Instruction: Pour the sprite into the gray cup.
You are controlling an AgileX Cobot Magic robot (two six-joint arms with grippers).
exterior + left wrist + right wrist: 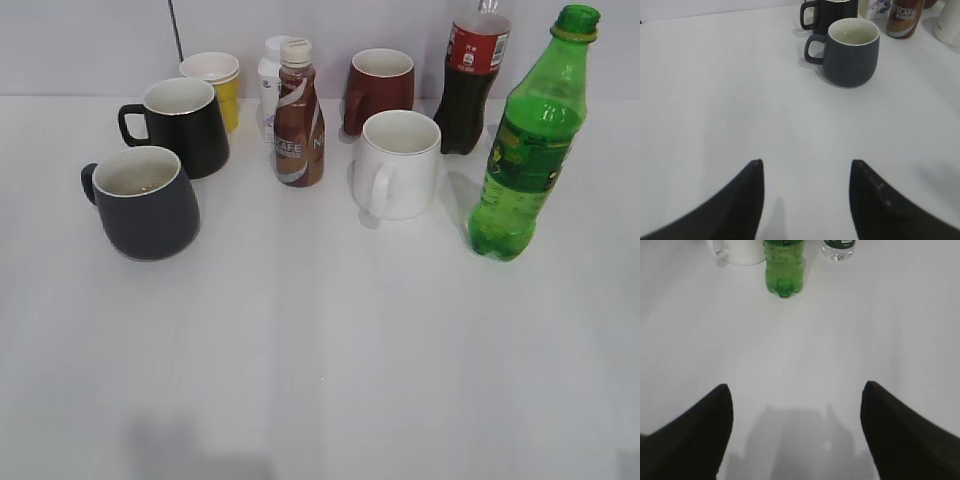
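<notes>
The sprite (pixel 530 150) is a tall green bottle standing upright at the right of the white table; its base shows far ahead in the right wrist view (pixel 784 267). The gray cup (pixel 148 203) stands upright at the left, handle to the left; it shows ahead in the left wrist view (pixel 851 51). My left gripper (pixel 806 167) is open and empty above bare table, well short of the gray cup. My right gripper (pixel 796 390) is open and empty, well short of the sprite. Neither gripper shows in the exterior view.
A black mug (pixel 185 125), yellow cup (pixel 215 85), brown coffee bottle (pixel 298 115), white bottle (pixel 270 85), maroon mug (pixel 380 88), white mug (pixel 397 163) and cola bottle (pixel 472 80) stand behind. A small clear bottle (pixel 838 249) stands right of the sprite.
</notes>
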